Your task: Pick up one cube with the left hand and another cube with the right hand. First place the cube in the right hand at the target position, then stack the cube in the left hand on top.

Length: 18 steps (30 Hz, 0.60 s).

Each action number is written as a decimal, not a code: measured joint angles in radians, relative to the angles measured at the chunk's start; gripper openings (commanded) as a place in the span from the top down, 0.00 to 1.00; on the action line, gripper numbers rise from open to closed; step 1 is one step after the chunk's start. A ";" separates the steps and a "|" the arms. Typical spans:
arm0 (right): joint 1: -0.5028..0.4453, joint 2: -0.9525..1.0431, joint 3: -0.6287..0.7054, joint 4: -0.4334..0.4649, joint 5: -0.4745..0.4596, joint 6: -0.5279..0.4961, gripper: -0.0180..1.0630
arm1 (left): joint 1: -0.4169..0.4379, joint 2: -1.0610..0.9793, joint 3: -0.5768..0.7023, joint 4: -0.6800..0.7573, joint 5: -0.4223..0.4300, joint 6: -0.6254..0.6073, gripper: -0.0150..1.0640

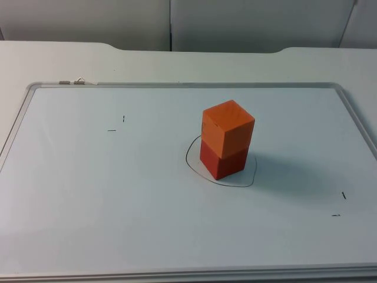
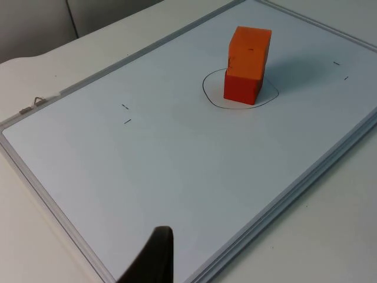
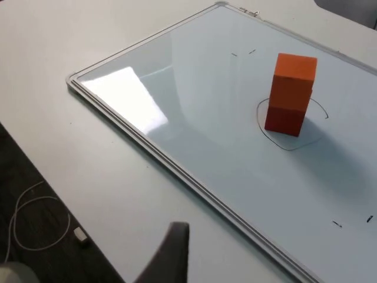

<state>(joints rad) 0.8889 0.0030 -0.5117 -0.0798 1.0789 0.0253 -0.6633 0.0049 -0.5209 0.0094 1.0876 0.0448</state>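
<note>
An orange cube [image 1: 228,127] stands on a red cube [image 1: 222,159], turned slightly against it. The stack sits inside a hand-drawn black ring [image 1: 194,168] on the whiteboard [image 1: 88,194], right of the middle. In the left wrist view the orange cube [image 2: 250,52] and red cube [image 2: 241,87] are far off, with my left gripper [image 2: 154,259] held back above the board's near edge, holding nothing that I can see. In the right wrist view the stack [image 3: 288,97] is likewise distant, and my right gripper [image 3: 171,256] hangs over the bare table outside the board's frame.
The whiteboard has a raised metal frame [image 1: 17,124] and a clip [image 1: 72,82] at its far left corner. Small pen marks [image 1: 116,124] lie left of the stack and others [image 1: 340,203] to its right. Beyond the table edge a white cable [image 3: 35,224] lies on the dark floor.
</note>
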 measured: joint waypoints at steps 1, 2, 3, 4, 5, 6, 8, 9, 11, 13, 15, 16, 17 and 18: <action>0.000 0.000 0.000 0.000 0.000 0.000 0.16 | 0.000 0.000 0.000 0.000 0.000 0.000 0.01; 0.000 0.000 0.000 -0.002 0.000 0.003 0.16 | 0.000 0.000 0.000 0.000 0.000 0.000 0.01; 0.000 0.000 0.000 -0.002 0.000 0.005 0.16 | 0.000 0.000 0.000 0.000 0.000 0.000 0.01; 0.000 0.000 0.000 -0.002 0.000 0.005 0.16 | 0.000 0.000 0.000 0.000 0.000 0.000 0.01; 0.000 0.000 0.000 -0.002 0.000 0.007 0.16 | 0.000 0.000 0.000 0.000 0.000 0.000 0.01; 0.000 0.000 0.000 -0.002 0.000 0.007 0.16 | 0.000 0.000 0.000 0.000 0.000 0.000 0.01; 0.000 0.000 0.000 -0.002 0.000 0.007 0.16 | 0.000 0.000 0.000 0.000 0.000 0.000 0.01; 0.000 0.000 0.000 -0.002 0.000 0.007 0.16 | 0.000 0.000 0.000 0.000 0.000 0.000 0.01; 0.000 0.000 0.000 -0.002 0.000 0.007 0.16 | 0.000 0.000 0.000 0.000 0.000 0.000 0.01; 0.000 0.000 0.000 -0.002 0.000 0.005 0.16 | 0.000 0.000 0.000 0.000 0.000 0.000 0.01; 0.000 0.000 0.000 0.000 0.000 0.000 0.16 | 0.000 0.000 0.000 0.000 0.000 -0.002 0.01; 0.000 0.000 0.000 0.000 0.000 0.000 0.16 | 0.000 0.000 0.000 0.000 0.000 -0.002 0.01; 0.000 0.000 0.000 0.000 0.000 0.001 0.16 | 0.000 0.000 0.000 0.000 0.000 -0.002 0.01; 0.000 0.000 0.000 0.000 0.000 0.000 0.16 | 0.000 0.000 0.000 0.000 0.000 -0.002 0.01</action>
<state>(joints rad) 0.8889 0.0030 -0.5117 -0.0800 1.0789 0.0249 -0.6633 0.0049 -0.5209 0.0094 1.0876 0.0430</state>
